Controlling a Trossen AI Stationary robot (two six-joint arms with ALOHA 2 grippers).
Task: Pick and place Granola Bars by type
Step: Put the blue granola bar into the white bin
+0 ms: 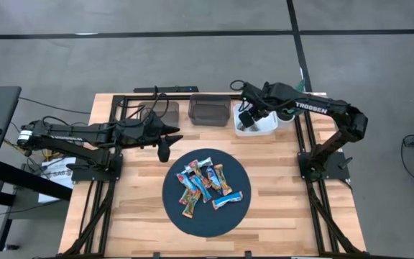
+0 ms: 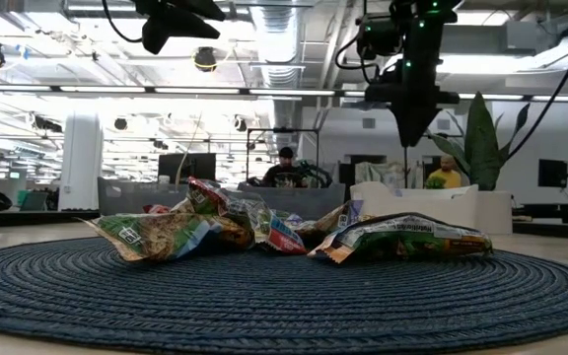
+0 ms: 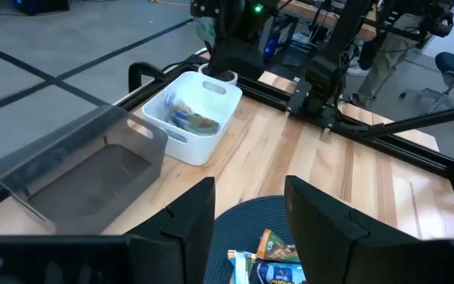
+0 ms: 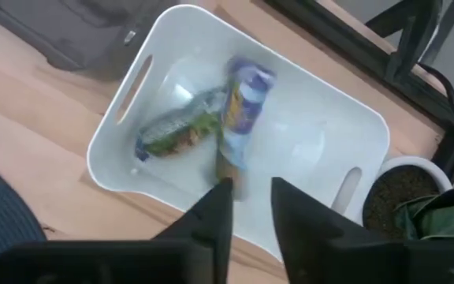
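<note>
My right gripper (image 4: 249, 207) hangs over the white rectangular plastic bin with slotted handles (image 4: 128, 91). Its fingers (image 4: 215, 217) stand a narrow gap apart with nothing between them. Just ahead of the fingertips, a purple-blue wrapped granola bar (image 4: 241, 106) is in the bin, its near end almost in line with the gap. It looks blurred, and I cannot tell whether it is lying flat. A green-brown wrapped granola bar (image 4: 176, 130) lies in the bin beside it, off to one side of the fingers and touching it.

From above, the right gripper (image 1: 249, 119) sits over the white bin (image 1: 267, 128) at the back of the table, next to a dark smoky translucent bin (image 1: 208, 111).

My left gripper (image 3: 248, 211) hovers past the edge of the round dark blue woven mat (image 1: 185, 219). Its fingers (image 3: 187, 217) are partly open and hold nothing. Between and below them I see the nearest of the remaining shiny-wrapped granola bars (image 1: 207, 185), heaped in the mat's middle, well apart from the right fingers. A second translucent grey bin (image 3: 77, 170) stands beyond the left fingers.
</note>
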